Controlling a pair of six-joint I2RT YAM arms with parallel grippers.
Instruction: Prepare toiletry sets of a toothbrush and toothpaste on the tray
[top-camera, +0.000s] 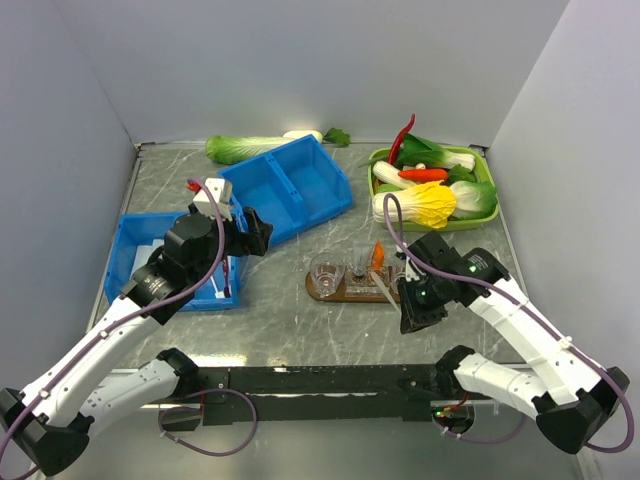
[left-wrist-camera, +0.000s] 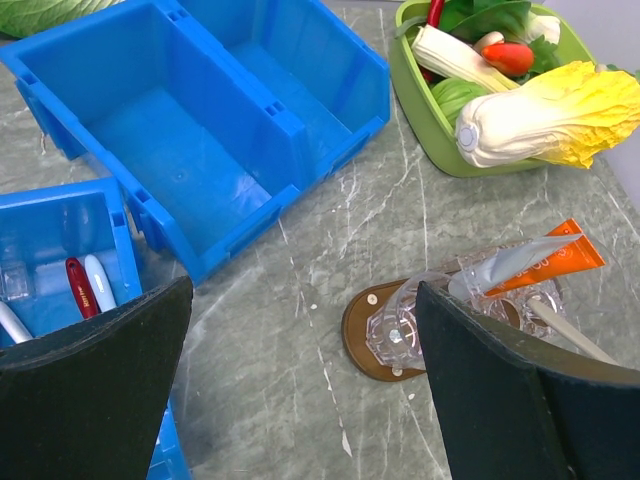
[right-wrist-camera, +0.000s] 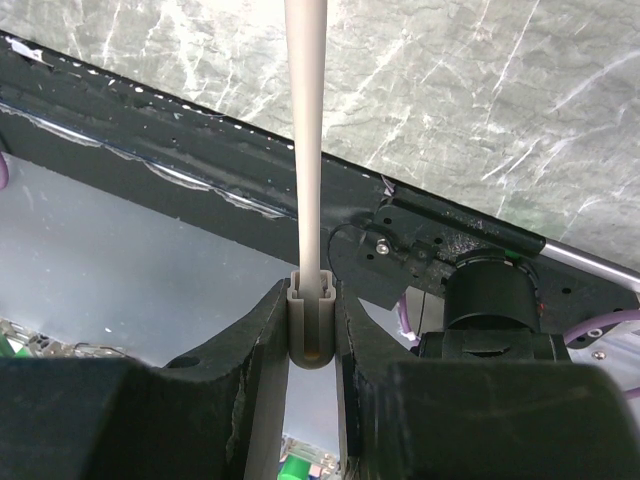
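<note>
While the left arm is hovering above the counter (top-camera: 300, 330), the overhead view is showing three clear cups (top-camera: 326, 270) standing in a row on the brown tray (top-camera: 314, 288). The left claw (top-camera: 248, 230) is hanging spread wide and empty near two blue bins (top-camera: 290, 185). The right claw (top-camera: 408, 305) is pinching one pale toothbrush (top-camera: 385, 288), whose far end is reaching the middle cup.

From the left wrist, one white tube (left-wrist-camera: 540, 262) and one orange tube are leaning in the cups. A red brush (left-wrist-camera: 80, 290) and a white brush (left-wrist-camera: 100, 283) are lying in the nearer bin.

From the right wrist, both pads (right-wrist-camera: 265, 340) are clamping the head of the toothbrush. The toothbrush is looking light, stiff and slick, so it is probably prone to pivoting; gripping at the head end is suiting a drop into a cup. The cups are looking light and easy to tip.
</note>
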